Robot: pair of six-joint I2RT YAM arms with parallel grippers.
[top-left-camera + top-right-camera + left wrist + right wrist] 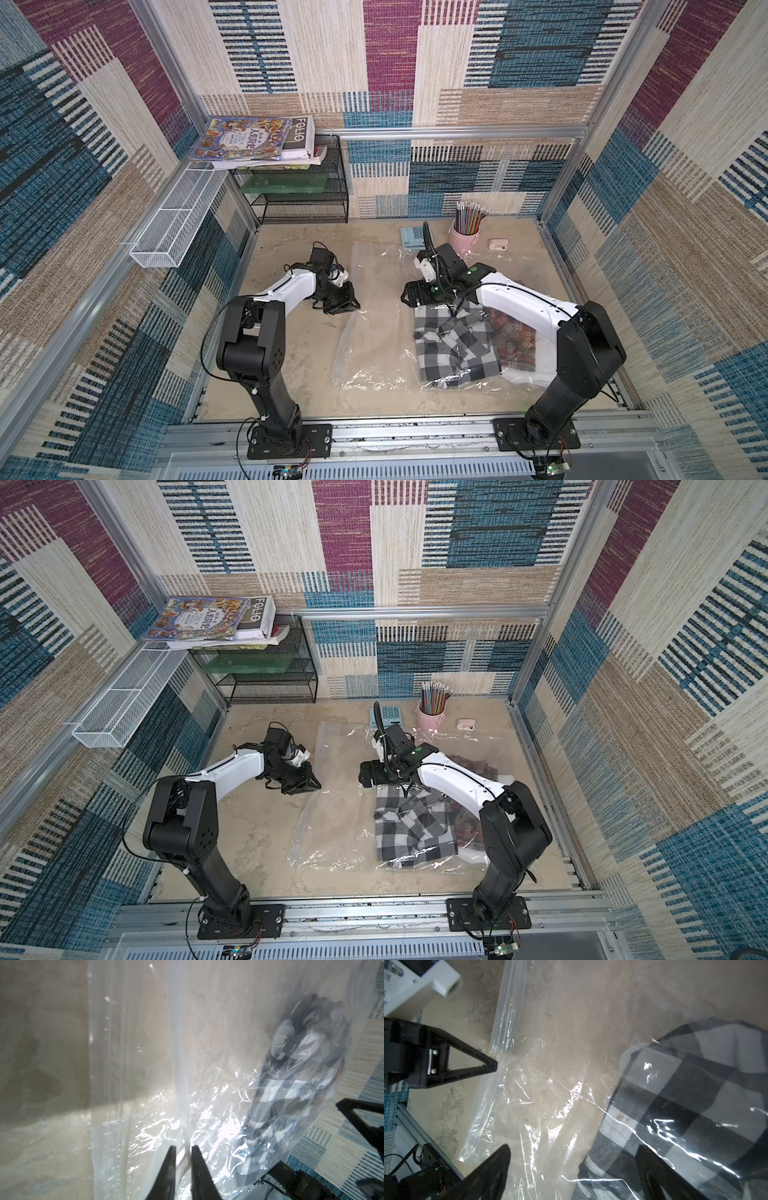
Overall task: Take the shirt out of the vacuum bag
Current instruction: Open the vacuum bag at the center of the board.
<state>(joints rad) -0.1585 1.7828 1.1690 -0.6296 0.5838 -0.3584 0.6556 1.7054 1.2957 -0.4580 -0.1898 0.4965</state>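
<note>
The clear, crinkly vacuum bag lies flat on the beige table, its zip strip along the left edge. A black-and-white checked shirt sits folded inside its right half. My left gripper is shut on the bag's zip edge, with a plastic strip pinched between its fingers. My right gripper is open, low over the bag at the shirt's far edge. One fingertip is over the shirt, the other over bare plastic.
A reddish plaid cloth and a white one lie under the right arm beside the shirt. At the back stand a pink pencil cup, a calculator and a small pink item. A black mesh shelf with books fills the back left corner.
</note>
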